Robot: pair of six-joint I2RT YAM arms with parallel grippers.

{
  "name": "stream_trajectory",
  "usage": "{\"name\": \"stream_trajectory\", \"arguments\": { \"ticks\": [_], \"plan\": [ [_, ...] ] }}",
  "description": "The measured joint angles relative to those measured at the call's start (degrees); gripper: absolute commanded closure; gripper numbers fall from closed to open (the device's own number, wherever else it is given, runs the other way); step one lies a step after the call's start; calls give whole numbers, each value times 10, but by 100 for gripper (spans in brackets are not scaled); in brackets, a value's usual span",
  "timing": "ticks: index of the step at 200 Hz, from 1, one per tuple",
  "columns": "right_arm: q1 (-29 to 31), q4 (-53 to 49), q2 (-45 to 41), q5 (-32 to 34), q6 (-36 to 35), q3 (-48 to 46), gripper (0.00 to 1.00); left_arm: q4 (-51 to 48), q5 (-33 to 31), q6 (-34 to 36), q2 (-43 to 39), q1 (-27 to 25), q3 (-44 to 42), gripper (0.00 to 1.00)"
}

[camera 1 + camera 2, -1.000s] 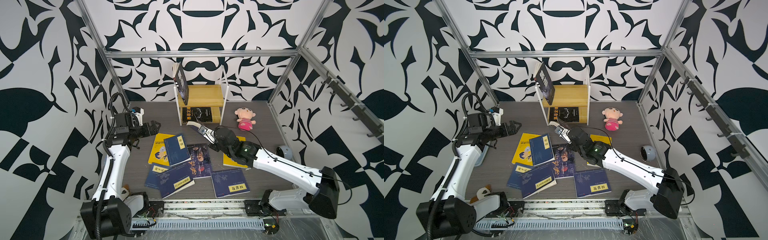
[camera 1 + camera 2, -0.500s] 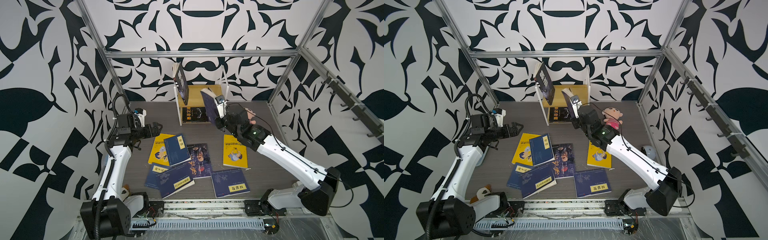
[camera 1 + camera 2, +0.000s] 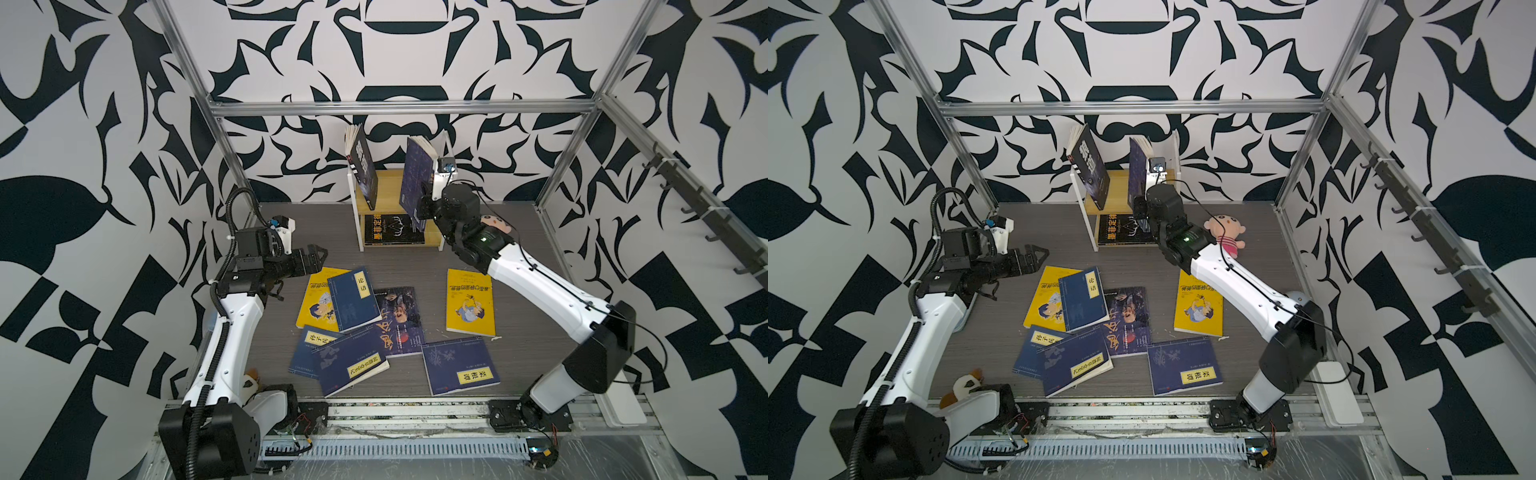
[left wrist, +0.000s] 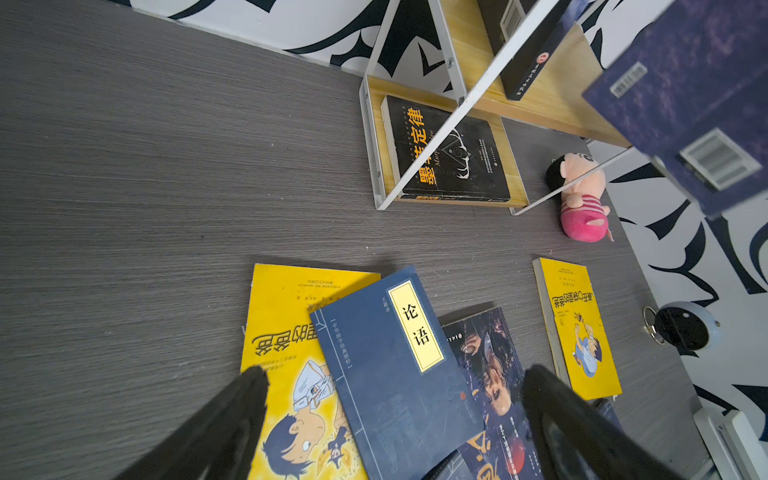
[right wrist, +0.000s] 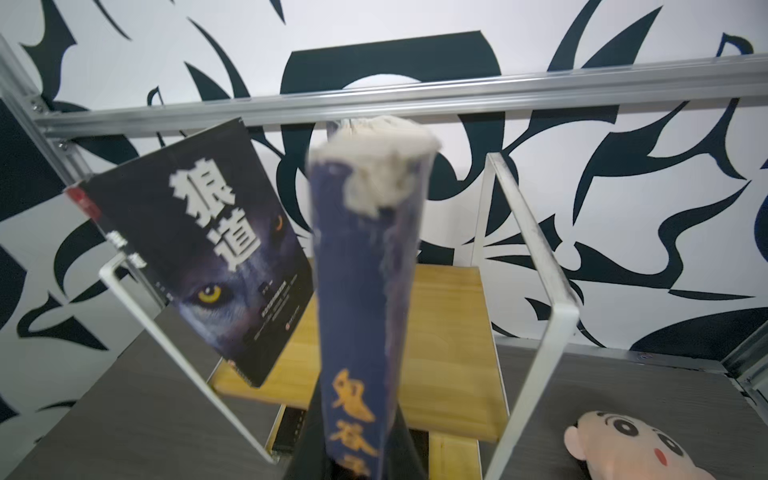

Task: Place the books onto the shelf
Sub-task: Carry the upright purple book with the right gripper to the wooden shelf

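One dark blue book (image 3: 415, 170), held lower above the table (image 3: 291, 224) a second ago, now stands upright, clamped in the right gripper (image 3: 420, 210) just before the shelf's (image 3: 388, 187) upper tier, nearly placed; the left gripper (image 3: 316, 257) gapes wide, empty

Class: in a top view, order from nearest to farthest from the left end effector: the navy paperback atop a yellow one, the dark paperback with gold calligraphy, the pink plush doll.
1. Navy paperback, just past the left end effector.
2. Dark gold-calligraphy paperback, mid-table.
3. Pink plush doll, far right rear.
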Motion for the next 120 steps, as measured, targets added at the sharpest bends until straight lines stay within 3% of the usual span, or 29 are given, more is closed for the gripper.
{"name": "stream_trajectory", "arguments": {
  "ticks": [120],
  "plan": [
    [-1,119,215,23,-3,157,100,0,-1,3,-4,-19,0,1]
  ]
}}
